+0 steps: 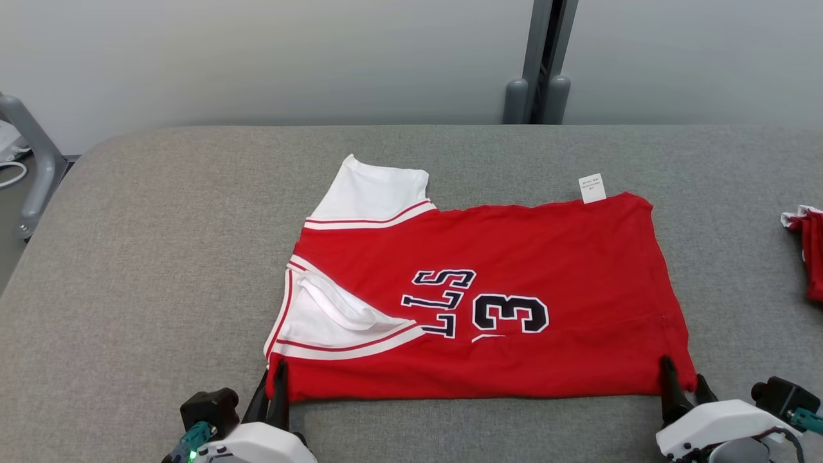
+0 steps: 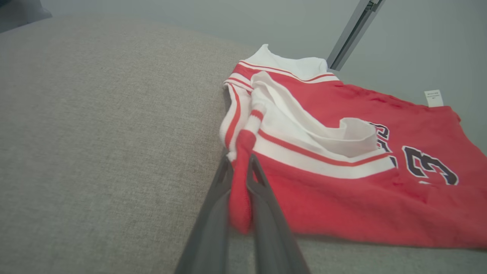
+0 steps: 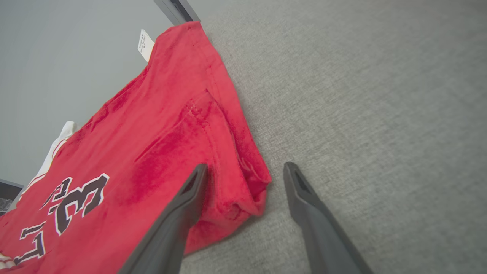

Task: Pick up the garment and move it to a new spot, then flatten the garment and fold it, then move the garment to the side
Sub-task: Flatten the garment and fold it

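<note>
The garment (image 1: 508, 257) is a red jersey with white trim and dark number print, lying flat across the grey table (image 1: 161, 257). My left gripper (image 1: 273, 376) is at the garment's near left corner, shut on a pinch of red cloth (image 2: 240, 190). At the near right corner my right gripper (image 1: 685, 379) stands open, its two dark fingers (image 3: 190, 198) astride the cloth's corner (image 3: 251, 182) without squeezing it. A white label (image 1: 592, 188) sticks out at the garment's far edge.
Another red and white piece of cloth (image 1: 807, 247) lies at the table's right edge. A grey post (image 1: 543, 64) rises behind the table against the wall. A grey frame leg (image 1: 32, 154) stands off the table's left side.
</note>
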